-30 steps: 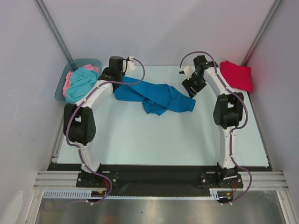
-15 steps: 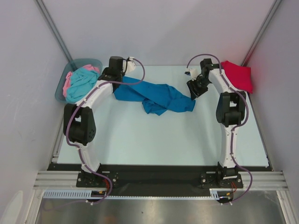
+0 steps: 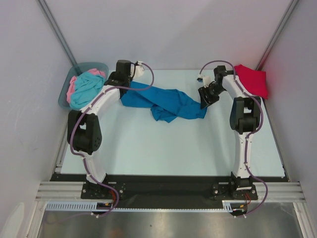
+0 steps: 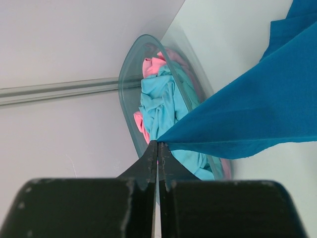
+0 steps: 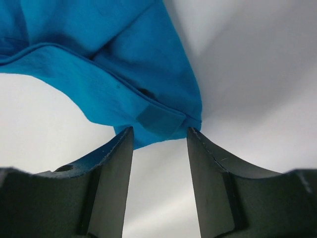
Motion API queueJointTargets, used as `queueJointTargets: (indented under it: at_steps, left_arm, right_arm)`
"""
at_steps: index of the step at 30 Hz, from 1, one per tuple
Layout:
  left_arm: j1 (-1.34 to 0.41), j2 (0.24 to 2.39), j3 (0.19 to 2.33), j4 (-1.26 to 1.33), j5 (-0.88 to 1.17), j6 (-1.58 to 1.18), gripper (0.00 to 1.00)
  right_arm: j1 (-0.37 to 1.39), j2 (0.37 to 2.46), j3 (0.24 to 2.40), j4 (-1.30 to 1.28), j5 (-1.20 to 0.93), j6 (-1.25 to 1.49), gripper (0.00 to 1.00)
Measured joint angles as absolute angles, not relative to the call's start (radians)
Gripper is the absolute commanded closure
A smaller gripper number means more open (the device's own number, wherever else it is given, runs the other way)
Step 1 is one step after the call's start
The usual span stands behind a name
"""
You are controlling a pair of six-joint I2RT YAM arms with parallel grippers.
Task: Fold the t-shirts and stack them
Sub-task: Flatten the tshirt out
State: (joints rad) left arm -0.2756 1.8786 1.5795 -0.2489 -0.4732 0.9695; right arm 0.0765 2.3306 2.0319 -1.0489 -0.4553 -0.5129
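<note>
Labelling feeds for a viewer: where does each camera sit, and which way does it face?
Top external: high behind the robot, looking down on the table; left arm and right arm show.
Left wrist: on the left arm, facing the bin past the left gripper, shut on the blue t-shirt.
Right wrist: on the right arm, looking down past the open right gripper at that shirt's corner.
Shared: all three see the blue t-shirt; top and left wrist also the bin.

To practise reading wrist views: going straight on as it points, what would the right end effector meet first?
Most likely a corner of the blue t-shirt, just ahead of the right end effector; depth unclear.
</note>
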Motion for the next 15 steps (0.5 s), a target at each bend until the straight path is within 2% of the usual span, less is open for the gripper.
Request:
queueJointTargets:
  at_steps: [11, 15]
  left_arm:
    - [-0.279, 1.880, 1.593, -0.250, -0.480, 0.973, 1.00]
    - [-0.279, 1.880, 1.599, -0.250, -0.481, 0.979, 1.00]
  right_arm:
    - [0.073, 2.340, 1.995, -1.029, -0.519, -0.480, 0.49]
    - [0.071, 2.359, 1.987, -1.016, -0.537, -0.459, 0.59]
